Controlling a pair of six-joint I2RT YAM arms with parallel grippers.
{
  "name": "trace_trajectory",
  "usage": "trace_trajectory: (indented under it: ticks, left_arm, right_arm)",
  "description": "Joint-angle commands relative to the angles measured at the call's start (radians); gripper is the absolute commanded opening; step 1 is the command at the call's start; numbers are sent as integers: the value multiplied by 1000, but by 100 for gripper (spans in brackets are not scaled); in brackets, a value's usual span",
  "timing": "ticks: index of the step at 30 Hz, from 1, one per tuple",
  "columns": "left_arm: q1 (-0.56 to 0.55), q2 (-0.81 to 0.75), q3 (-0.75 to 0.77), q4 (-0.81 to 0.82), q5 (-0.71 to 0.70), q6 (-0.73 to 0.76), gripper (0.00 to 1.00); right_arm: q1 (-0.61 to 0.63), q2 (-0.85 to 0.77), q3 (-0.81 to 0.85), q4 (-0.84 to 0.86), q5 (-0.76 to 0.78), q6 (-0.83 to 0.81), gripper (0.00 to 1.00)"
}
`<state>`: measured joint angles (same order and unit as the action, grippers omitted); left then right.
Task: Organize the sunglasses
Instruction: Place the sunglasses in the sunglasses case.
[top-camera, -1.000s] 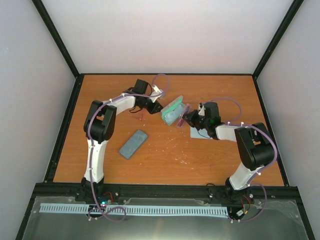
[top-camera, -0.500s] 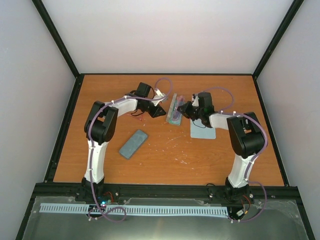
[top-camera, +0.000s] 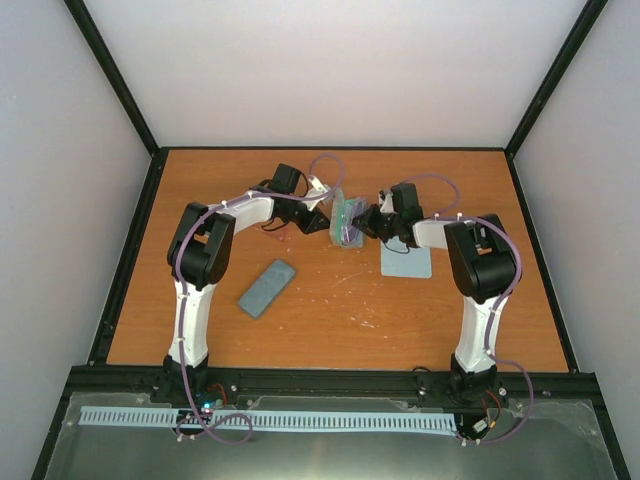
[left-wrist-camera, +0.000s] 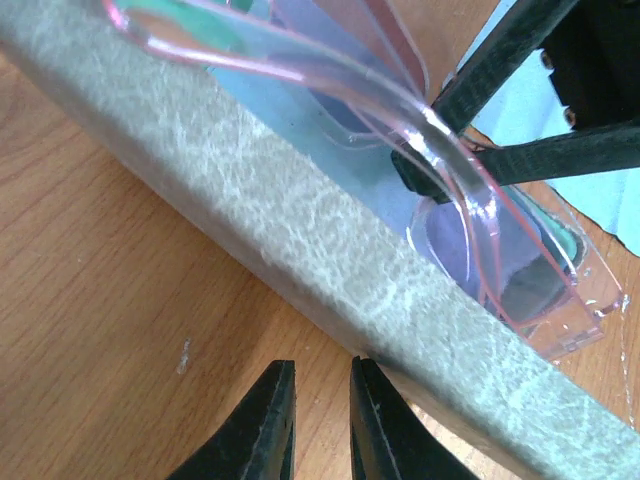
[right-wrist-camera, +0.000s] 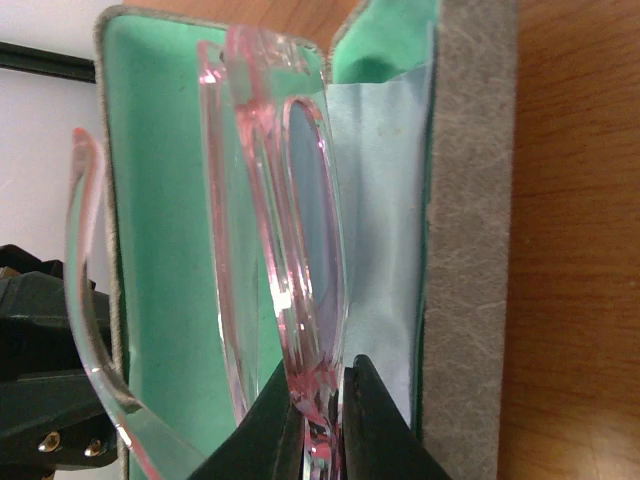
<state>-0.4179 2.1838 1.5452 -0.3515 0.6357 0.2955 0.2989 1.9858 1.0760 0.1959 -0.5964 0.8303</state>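
- Top ext: high above open case (top-camera: 346, 220), from its near side, looks down; case small.
- L wrist: v. close, low, outside case's grey wall.
- R wrist: v. close, facing case's green lining.
- All share case; wrists also sunglasses (right-wrist-camera: 295, 300).

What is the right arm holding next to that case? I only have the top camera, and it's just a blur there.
Observer: The right gripper has its jaws shut on the pink frame of the sunglasses.
Operator: Is the case open?
Observer: Yes. The grey case is open and its green lining shows, with the sunglasses between its two halves.
Operator: Is anything else in it?
Observer: A pale blue cloth lies inside, behind the lens.
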Motion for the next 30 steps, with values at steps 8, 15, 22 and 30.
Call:
trace_trajectory:
  ticks: [8, 15, 22, 30]
  left_arm:
    - [1, -29, 5, 24, 17, -11, 19]
    - [1, -16, 25, 14, 15, -9, 19]
    - [1, -7, 23, 10, 7, -6, 19]
    - [1, -8, 31, 6, 0, -9, 19]
  right_arm:
    - [-3, 83, 83, -82, -36, -43, 3]
    - [-22, 77, 49, -21, -103, -35, 3]
    - [-27, 61, -3, 172, -279, -43, 3]
    - [-28, 62, -45, 475, -485, 63, 3]
